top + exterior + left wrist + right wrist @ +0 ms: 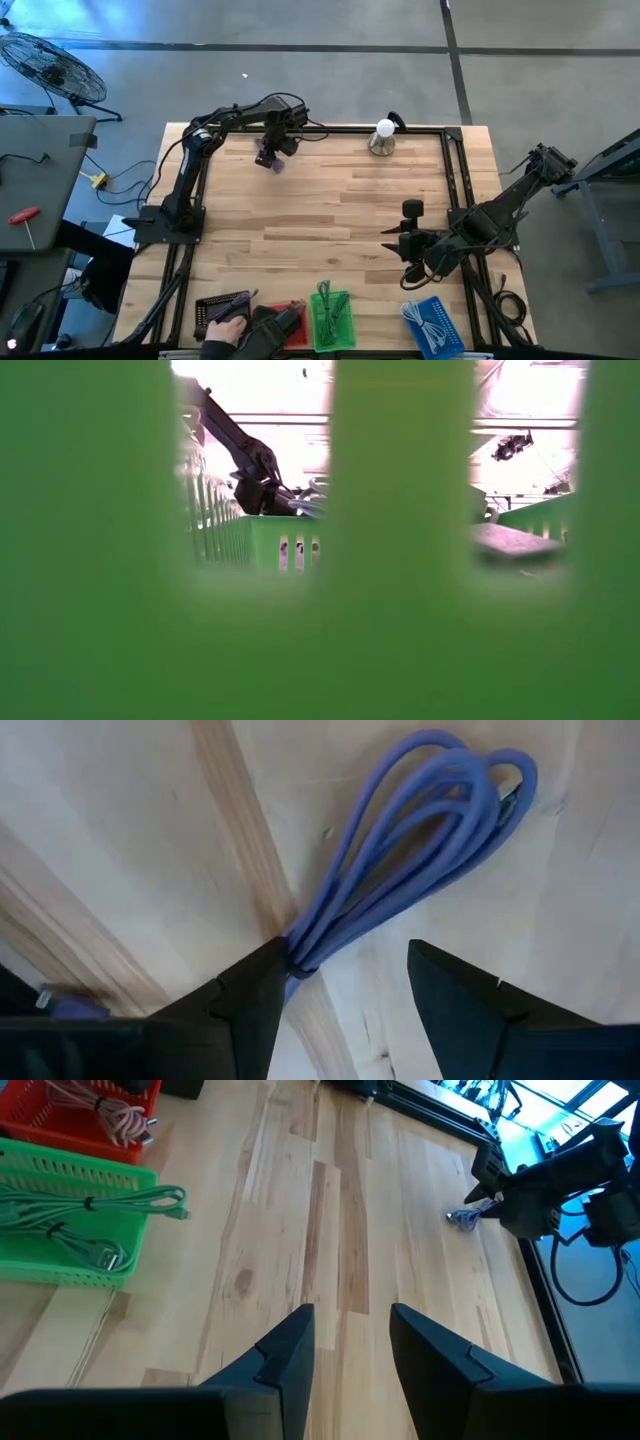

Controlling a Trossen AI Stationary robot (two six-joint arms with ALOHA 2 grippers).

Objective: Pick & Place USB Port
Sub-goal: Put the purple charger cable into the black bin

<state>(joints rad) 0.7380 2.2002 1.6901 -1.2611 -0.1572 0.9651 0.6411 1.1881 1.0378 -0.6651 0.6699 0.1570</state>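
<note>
A purple USB cable (420, 830), coiled into a bundle of loops, lies flat on the wooden table near its far-left part (268, 160). My left gripper (345, 955) is open just above the cable's bound end, with one finger beside that end and the other apart from it. In the high view the left gripper (272, 148) covers most of the cable. My right gripper (350, 1312) is open and hovers over bare wood at the table's right side (392, 242), far from the cable (465, 1217). My left gripper stands open, pointing down over the cable's bound end (300, 955). That end runs under the tip of one finger (255, 990); whether the finger touches it I cannot tell. The cable lies flat on the table.
Baskets stand along the near edge: a dark one (220, 312), a red one (290, 318), a green one (332, 318) holding a green cable, and a blue one (435, 325). A person's hand (225, 335) is at the dark basket. A white-topped object (383, 135) stands at the far edge. Green basket slats (90, 540) block the low view.
</note>
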